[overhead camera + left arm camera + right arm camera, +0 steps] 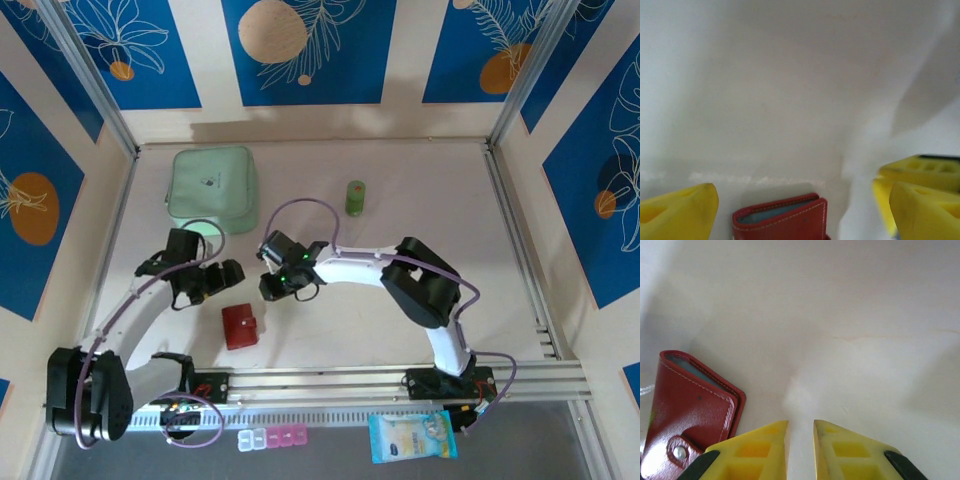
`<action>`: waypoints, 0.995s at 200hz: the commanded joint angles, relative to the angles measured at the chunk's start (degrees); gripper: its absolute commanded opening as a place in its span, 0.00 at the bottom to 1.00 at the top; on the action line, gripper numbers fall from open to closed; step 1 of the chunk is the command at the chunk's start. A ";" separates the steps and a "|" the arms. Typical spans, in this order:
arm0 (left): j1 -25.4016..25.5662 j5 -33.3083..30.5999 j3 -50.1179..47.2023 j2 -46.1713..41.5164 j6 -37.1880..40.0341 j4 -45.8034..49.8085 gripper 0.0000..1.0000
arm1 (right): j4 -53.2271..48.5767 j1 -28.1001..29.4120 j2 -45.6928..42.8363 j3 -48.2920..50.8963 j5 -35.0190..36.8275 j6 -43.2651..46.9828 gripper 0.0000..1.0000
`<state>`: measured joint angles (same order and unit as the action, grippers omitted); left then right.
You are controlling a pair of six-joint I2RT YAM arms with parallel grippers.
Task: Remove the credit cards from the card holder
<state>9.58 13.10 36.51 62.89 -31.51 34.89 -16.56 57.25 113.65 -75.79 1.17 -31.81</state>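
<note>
A small red card holder [239, 327] is seen lying flat on a pale table [400, 240], near the rail at the front edge. It is folded shut, with its strap tab snapped down. The left gripper [800, 192] is held close to it with its yellow fingers spread wide and nothing between them, and the holder's folded edge is seen just below the gap. The right gripper [800, 422] is held near the holder's other side. Its fingers are drawn almost together, with only a thin slit left, and nothing is gripped. The credit cards are judged to be inside the closed holder, so no part of the task is counted as done. The strap is yet to be unfastened, the holder opened and each card drawn out.
</note>
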 commanded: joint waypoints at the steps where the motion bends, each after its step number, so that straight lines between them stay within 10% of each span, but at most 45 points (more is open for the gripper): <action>1: 4.15 -9.32 0.03 -1.52 -2.60 6.11 0.89 | -0.35 -0.38 -7.37 2.22 0.51 -1.45 0.22; 199: 30.65 -17.68 0.38 11.70 -24.60 10.01 0.95 | -2.08 -12.42 -32.51 20.90 1.47 -2.22 0.27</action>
<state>38.85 -4.16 35.62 72.88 -53.91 44.29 -18.17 45.58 82.89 -56.21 3.42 -33.74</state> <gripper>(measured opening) 0.961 0.266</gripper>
